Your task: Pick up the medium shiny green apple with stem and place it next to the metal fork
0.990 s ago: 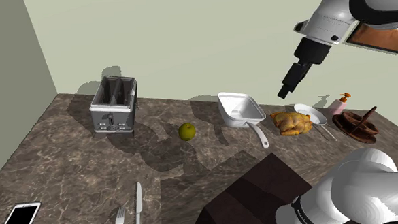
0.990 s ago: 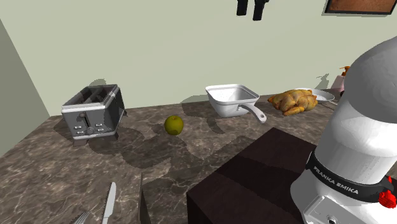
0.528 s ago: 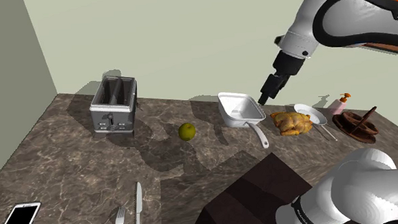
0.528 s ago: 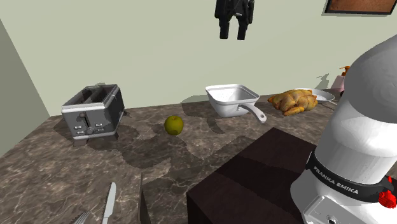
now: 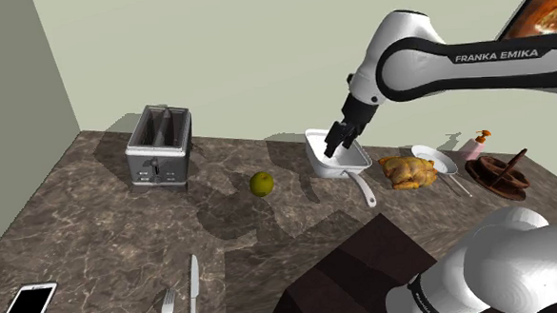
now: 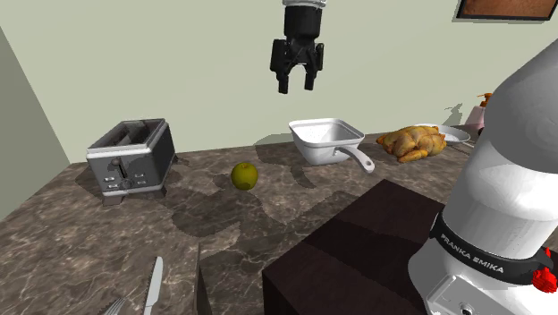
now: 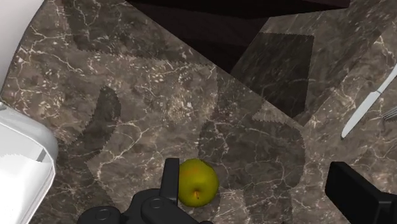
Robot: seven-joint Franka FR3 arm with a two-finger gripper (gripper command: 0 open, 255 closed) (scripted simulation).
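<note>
Apple (image 5: 260, 184): yellow-green, lying on the marble counter (image 5: 88, 224) between toaster (image 5: 159, 145) and pan (image 6: 327, 147), well apart from the fork (image 5: 166, 304). Gripper (image 6: 296, 86): jaws apart, empty, pointing down, high above the counter; arm arches over from the shoulder view's right.

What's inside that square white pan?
Bare white floor shows inside the pan; the open pincer in front covers part of it, so that patch is unseen.
</note>
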